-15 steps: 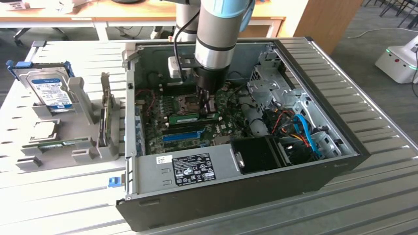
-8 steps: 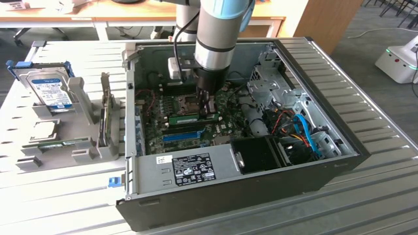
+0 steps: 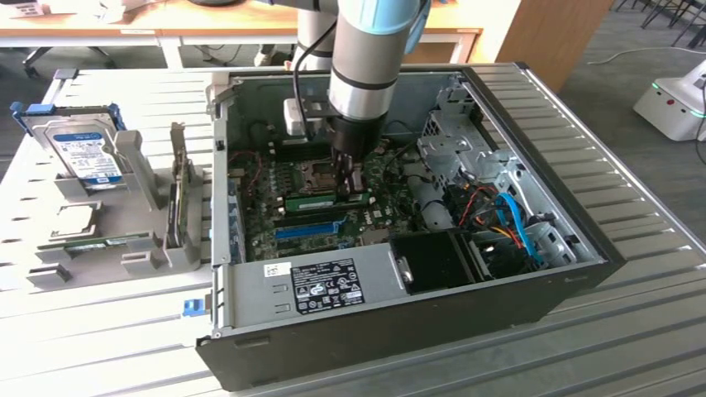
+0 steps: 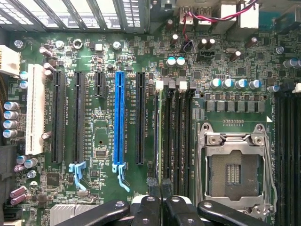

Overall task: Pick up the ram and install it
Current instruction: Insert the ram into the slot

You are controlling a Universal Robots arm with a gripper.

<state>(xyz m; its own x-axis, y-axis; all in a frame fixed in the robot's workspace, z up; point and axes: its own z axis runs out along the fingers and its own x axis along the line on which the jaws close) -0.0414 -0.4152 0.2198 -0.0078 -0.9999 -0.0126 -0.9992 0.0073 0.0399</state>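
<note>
At the exterior view's left, a drive (image 3: 88,153) is standing in a grey holder (image 3: 135,169) on the bench (image 3: 88,331); a spare stick (image 3: 105,242) is lying low in that holder; a dark card (image 3: 177,194) is standing upright beside it; the open case (image 3: 386,331) is lying mid-bench; inside, the ram (image 3: 312,201) is sitting on edge on the motherboard; the claw (image 3: 350,188) is reaching down at its right end, pressed almost together, pinching it; in the wrist view the ram (image 4: 160,136) is showing edge-on between the blue slot (image 4: 120,122) and the socket (image 4: 233,167), the claw (image 4: 160,186) gripping it.
</note>
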